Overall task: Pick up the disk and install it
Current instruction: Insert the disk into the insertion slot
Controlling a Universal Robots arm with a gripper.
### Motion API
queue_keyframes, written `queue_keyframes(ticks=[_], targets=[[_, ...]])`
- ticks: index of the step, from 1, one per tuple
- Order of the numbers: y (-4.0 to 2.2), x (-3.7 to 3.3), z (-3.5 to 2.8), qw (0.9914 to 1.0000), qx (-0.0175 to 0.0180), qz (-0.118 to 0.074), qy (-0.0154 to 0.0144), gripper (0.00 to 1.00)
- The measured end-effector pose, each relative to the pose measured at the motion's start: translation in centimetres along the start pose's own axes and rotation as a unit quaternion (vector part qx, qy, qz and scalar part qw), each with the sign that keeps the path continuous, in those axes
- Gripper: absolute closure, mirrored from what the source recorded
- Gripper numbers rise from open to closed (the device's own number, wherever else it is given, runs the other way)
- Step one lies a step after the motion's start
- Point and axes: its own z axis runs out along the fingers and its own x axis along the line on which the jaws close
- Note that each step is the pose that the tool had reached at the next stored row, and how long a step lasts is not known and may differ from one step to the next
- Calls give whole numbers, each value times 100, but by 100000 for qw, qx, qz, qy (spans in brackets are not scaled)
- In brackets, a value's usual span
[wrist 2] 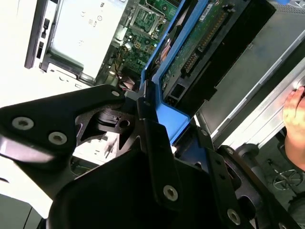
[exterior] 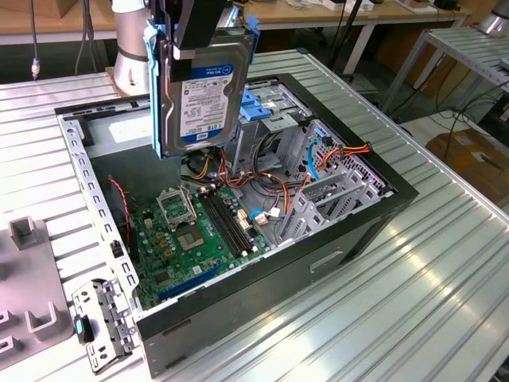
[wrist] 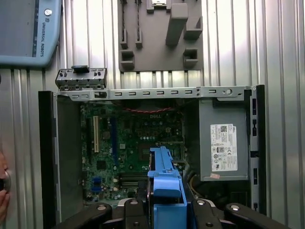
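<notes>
1. Exterior view. The black two-fingered gripper [exterior: 193, 40] is clamped on the upper end of the disk [exterior: 203, 91], a flat dark hard drive with a white label, framed by bright blue plastic carrier rails. The disk hangs upright, clear above the open black computer case [exterior: 374, 208], which lies on the ribbed aluminium table [exterior: 445, 302]. Below it are the green motherboard [exterior: 191, 239] and a bundle of red, yellow and orange cables [exterior: 274, 187]. The step in hand is judged to be the carry toward the grey metal drive bay [exterior: 278, 111]. Done well, it keeps the disk square, free of swing and above the cables.

2. Second wrist view. Looking along the gripper [wrist 2: 157, 114], the jaws are narrowed to the carrier's width and pinch its blue end. This view adds the disk's [wrist 2: 209, 38] green circuit-board underside with its connector, and a person's hand [wrist 2: 295, 112] beside the table.

3. First wrist view. The disk's [wrist: 164, 183] blue end sits between the fingers of the gripper [wrist: 164, 212], over the motherboard and near the pale grey power supply box [wrist: 224, 148]. This view adds the plan layout, including a grey moulded fixture plate [wrist: 162, 33] beyond the case. That layout helps in judging sideways alignment.
</notes>
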Motion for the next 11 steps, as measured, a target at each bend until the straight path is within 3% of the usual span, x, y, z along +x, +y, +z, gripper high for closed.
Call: queue_keyframes(ticks=[2, 10, 11], targets=[[-5, 111, 7, 100000, 0, 0, 0, 63], [-12, 276, 21, 100000, 3, -2, 0, 63], [-15, 324, 24, 100000, 1, -1, 1, 63]])
